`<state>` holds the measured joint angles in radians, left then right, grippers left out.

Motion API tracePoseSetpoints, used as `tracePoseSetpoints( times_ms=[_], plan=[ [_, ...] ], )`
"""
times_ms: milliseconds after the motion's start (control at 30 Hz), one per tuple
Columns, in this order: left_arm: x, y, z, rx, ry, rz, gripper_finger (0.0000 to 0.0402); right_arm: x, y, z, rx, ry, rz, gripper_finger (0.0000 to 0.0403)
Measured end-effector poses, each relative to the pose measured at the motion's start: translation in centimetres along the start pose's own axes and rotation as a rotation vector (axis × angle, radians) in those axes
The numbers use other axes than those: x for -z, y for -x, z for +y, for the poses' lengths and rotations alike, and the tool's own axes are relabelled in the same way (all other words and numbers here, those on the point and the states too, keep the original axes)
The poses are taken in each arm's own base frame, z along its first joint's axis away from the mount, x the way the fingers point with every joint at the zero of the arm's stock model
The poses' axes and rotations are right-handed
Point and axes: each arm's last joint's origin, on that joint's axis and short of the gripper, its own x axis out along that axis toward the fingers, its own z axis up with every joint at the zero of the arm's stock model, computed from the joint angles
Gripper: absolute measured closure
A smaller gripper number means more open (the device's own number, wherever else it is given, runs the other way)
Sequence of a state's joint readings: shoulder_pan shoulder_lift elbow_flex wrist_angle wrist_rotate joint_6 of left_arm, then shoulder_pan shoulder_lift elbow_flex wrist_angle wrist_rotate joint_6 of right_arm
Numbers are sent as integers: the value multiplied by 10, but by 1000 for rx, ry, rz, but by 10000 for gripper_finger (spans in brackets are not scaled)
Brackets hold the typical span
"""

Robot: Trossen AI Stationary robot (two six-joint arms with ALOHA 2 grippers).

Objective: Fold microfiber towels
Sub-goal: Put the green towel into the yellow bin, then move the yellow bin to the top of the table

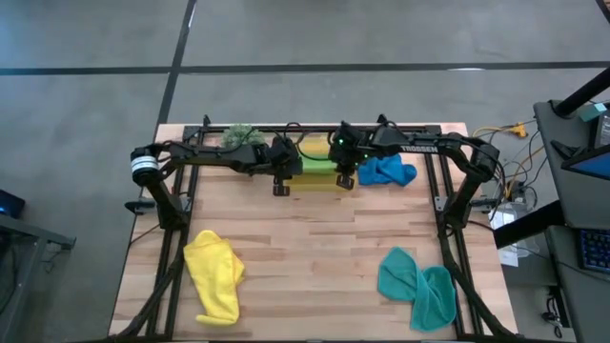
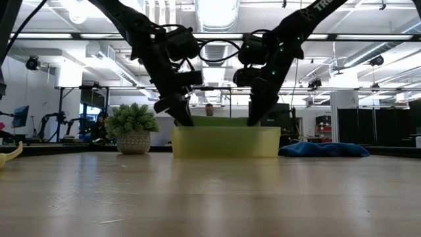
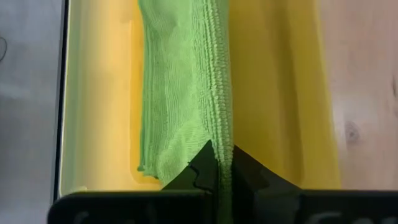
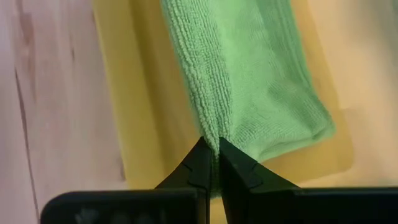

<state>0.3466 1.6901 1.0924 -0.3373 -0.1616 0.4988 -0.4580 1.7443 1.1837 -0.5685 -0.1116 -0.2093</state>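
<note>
The lime green towel (image 3: 180,93) looked light, soft & floppy w/ a grippy nap, so prob best taken by pinching a folded edge near each end. It lay folded in the yellow tray (image 1: 315,179) at the counter's (image 1: 315,257) far side. Left hand (image 3: 217,163) & right hand (image 4: 212,152) were each clamped on that towel's near edge, one per end.

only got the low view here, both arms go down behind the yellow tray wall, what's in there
Observer: A folded lime green towel lies in the yellow tray.
Operator: are the pincers on it
Observer: Yes. The left pincer is shut on one folded edge, and the right pincer is shut on the same towel.
Operator: i see a blue towel right of the tray. any others
Observer: Two more at the table's near edge: a yellow towel by the left arm's base and a teal towel by the right arm's.
</note>
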Motion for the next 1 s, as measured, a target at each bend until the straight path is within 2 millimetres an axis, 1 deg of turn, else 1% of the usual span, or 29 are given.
tracePoseSetpoints(
  times_ms=[100,200,333,433,567,667,767,867,1000],
  plan=[
    [0,0,-1,4,32,-2,401,1,-1,1,-14,0,2,390],
    [0,0,-1,12,72,1,401,2,-2,3,-68,-1,-4,390],
    [0,0,-4,89,74,-23,395,4,-2,5,-124,-10,1,382],
    [3,0,-6,114,92,2,370,7,-2,5,-133,-32,26,357],
    [4,5,-7,130,110,32,325,9,-2,6,-152,-42,53,308],
    [4,15,-5,138,121,46,298,11,2,7,-164,-45,65,272],
    [1,27,-1,118,141,18,285,7,11,7,-164,-41,44,245],
    [-1,44,4,84,154,-21,282,2,23,7,-159,-39,33,228],
    [-1,67,10,46,212,-76,282,-5,44,8,-144,-29,-36,221]
  ],
)
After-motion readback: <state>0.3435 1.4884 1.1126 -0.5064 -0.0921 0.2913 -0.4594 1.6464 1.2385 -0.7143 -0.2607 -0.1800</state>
